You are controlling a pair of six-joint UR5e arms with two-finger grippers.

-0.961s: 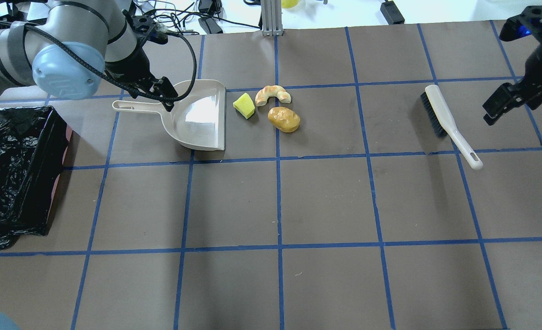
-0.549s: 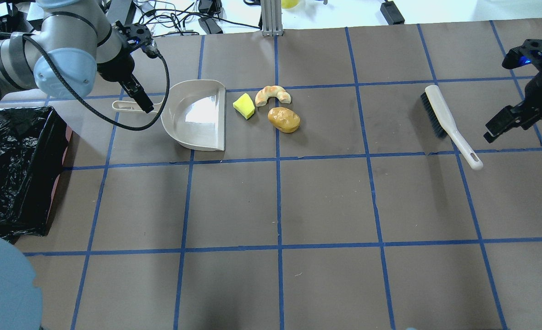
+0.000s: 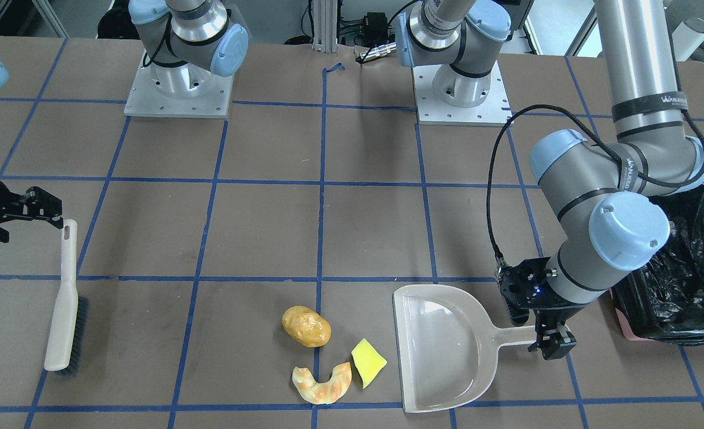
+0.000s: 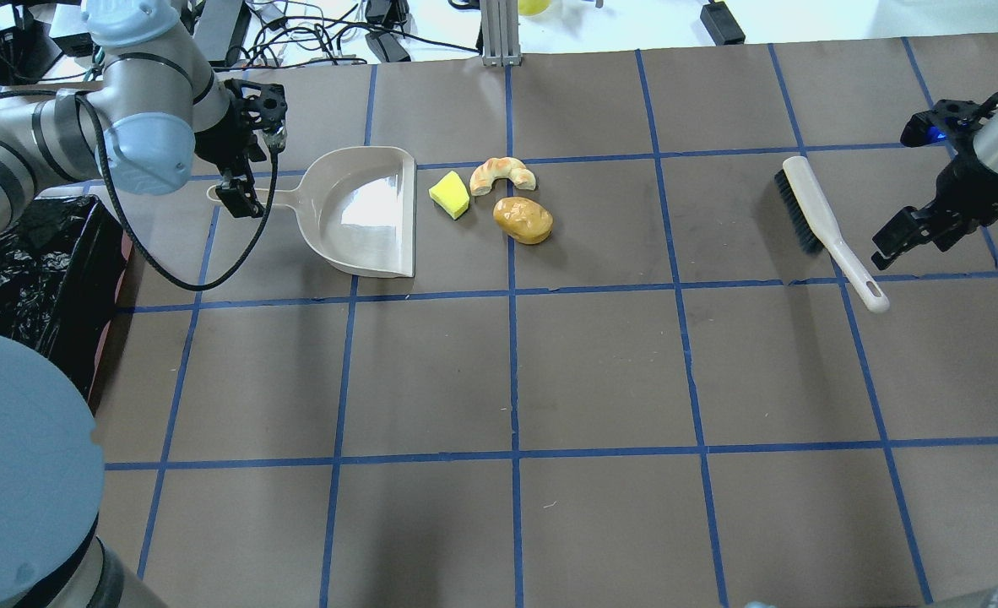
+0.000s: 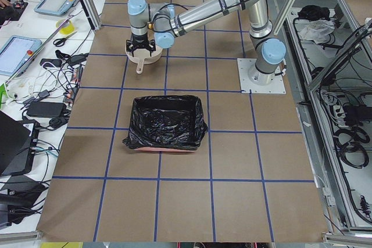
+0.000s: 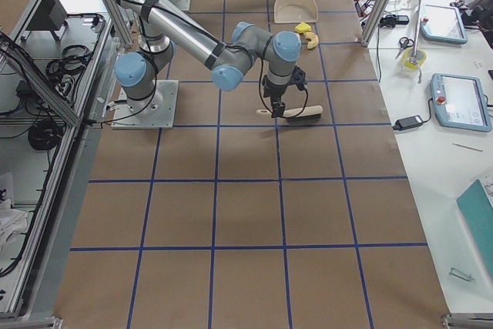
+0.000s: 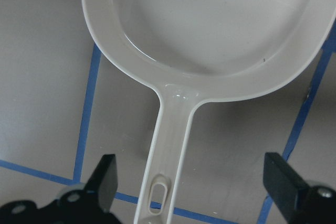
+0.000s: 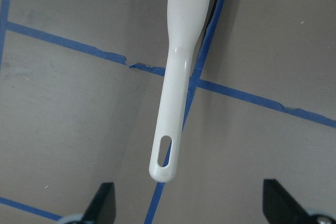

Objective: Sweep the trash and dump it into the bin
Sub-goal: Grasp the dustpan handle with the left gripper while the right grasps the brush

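Note:
The trash lies just right of the beige dustpan (image 4: 364, 211): a yellow wedge (image 4: 450, 194), a croissant piece (image 4: 503, 175) and a potato lump (image 4: 523, 219). The black-bagged bin (image 4: 43, 253) stands at the table's left edge. My left gripper (image 4: 241, 196) is open and hovers over the end of the dustpan handle (image 7: 170, 145), one finger (image 7: 105, 179) on either side. My right gripper (image 4: 892, 241) is open beside the tip of the brush handle (image 8: 181, 87). The brush (image 4: 811, 211) lies flat, bristles to its left.
In the front-facing view the trash (image 3: 306, 326) lies left of the dustpan (image 3: 441, 351), with the bin (image 3: 685, 268) at the right edge. My left arm's cable (image 4: 212, 279) hangs near the dustpan handle. Cables and gear lie beyond the table's far edge.
My left gripper has moved left along the dustpan handle to its end. My right gripper has come down and left toward the brush handle's tip. Nothing else moved.

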